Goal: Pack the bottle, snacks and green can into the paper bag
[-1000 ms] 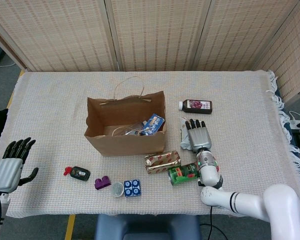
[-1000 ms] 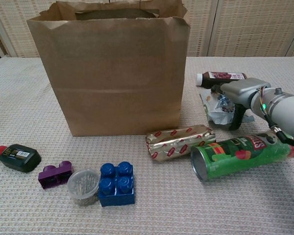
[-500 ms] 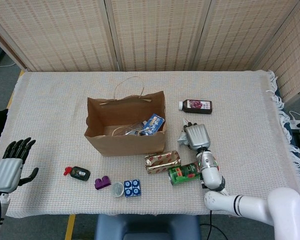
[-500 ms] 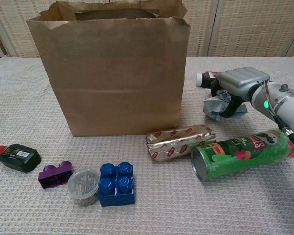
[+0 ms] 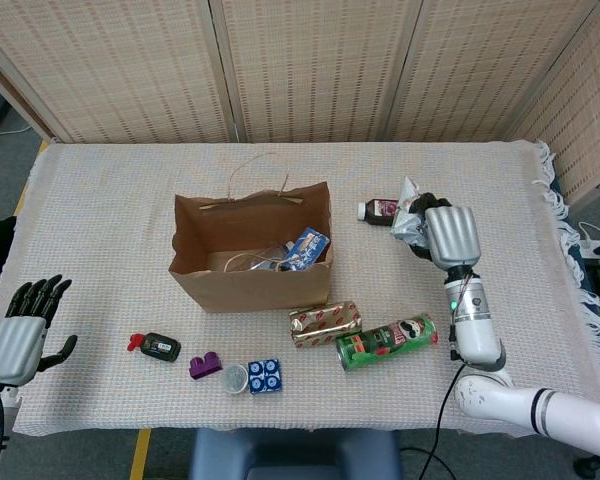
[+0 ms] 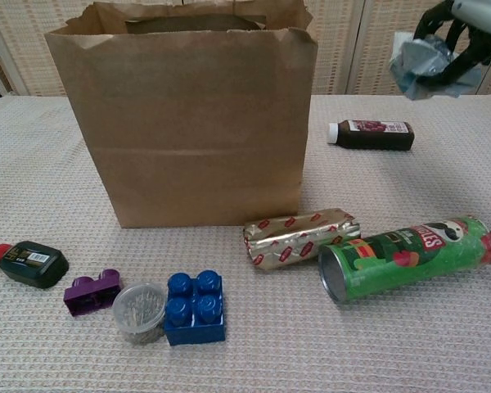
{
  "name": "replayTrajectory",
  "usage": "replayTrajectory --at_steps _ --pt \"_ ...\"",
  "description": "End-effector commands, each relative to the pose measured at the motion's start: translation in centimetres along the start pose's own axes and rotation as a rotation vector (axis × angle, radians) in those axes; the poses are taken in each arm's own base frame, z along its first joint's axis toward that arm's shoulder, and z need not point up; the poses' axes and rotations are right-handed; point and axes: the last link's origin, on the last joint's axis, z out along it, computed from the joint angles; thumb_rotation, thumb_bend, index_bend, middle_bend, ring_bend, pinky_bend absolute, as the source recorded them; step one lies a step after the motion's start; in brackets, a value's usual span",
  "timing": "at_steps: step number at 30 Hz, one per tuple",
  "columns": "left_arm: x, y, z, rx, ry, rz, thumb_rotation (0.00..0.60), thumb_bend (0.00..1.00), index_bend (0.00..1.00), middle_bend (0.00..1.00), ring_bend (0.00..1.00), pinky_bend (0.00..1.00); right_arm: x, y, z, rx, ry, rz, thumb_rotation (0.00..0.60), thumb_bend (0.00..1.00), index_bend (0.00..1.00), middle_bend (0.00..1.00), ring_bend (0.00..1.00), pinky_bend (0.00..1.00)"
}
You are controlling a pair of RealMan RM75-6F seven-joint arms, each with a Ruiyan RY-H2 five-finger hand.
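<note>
My right hand (image 5: 448, 233) (image 6: 458, 33) grips a crumpled silver snack packet (image 5: 410, 220) (image 6: 421, 65) and holds it in the air to the right of the brown paper bag (image 5: 250, 250) (image 6: 188, 115). The bag stands open with a blue snack pack (image 5: 306, 245) and other wrappers inside. The dark bottle (image 5: 392, 211) (image 6: 372, 133) lies on its side behind. A gold-wrapped snack (image 5: 324, 322) (image 6: 299, 236) and the green can (image 5: 388, 342) (image 6: 409, 255) lie on the cloth in front of the bag. My left hand (image 5: 25, 330) hangs open at the table's left edge.
A black container with a red tip (image 5: 156, 346) (image 6: 29, 263), a purple block (image 5: 206, 365) (image 6: 94, 291), a small clear jar (image 5: 236, 378) (image 6: 139, 309) and a blue block (image 5: 265, 375) (image 6: 195, 307) lie along the front. A fringed edge (image 5: 555, 200) ends the table on the right.
My right hand closed on the silver packet, lifted it off the cloth and carried it up and back. The green can now shows in full. The left hand stayed still.
</note>
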Motion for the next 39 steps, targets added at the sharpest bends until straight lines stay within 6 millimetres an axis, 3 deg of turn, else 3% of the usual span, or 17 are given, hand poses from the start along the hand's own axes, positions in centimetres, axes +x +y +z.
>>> replayTrajectory --at_steps 1,7,14,20,26,39 --pt "0.0 0.0 0.0 0.002 0.001 0.001 0.6 0.34 0.05 0.0 0.0 0.0 4.5 -0.1 0.2 0.003 0.115 0.108 0.6 0.41 0.74 0.64 0.63 0.69" --pt "0.0 0.0 0.0 0.003 0.002 0.003 0.6 0.34 0.05 0.0 0.0 0.0 9.7 -3.5 0.3 0.084 0.218 0.185 0.6 0.41 0.74 0.64 0.63 0.69" --pt "0.0 0.0 0.0 0.003 0.002 0.002 0.6 0.34 0.05 0.0 0.0 0.0 11.8 -9.4 -0.4 0.218 0.243 0.156 0.6 0.41 0.74 0.64 0.63 0.69" --pt "0.0 0.0 0.0 0.001 0.0 -0.003 0.6 0.34 0.05 0.0 0.0 0.0 10.8 -14.1 -1.6 0.318 0.194 0.136 0.6 0.41 0.74 0.64 0.63 0.69" --pt "0.0 -0.1 0.0 -0.001 -0.002 -0.007 0.6 0.34 0.05 0.0 0.0 0.0 8.5 -17.1 -2.8 0.392 0.143 0.053 0.6 0.41 0.74 0.64 0.63 0.69" --pt "0.0 -0.1 0.0 -0.003 -0.004 -0.01 0.6 0.34 0.05 0.0 0.0 0.0 6.1 -18.4 -2.9 0.389 0.086 -0.016 0.6 0.41 0.7 0.64 0.61 0.68"
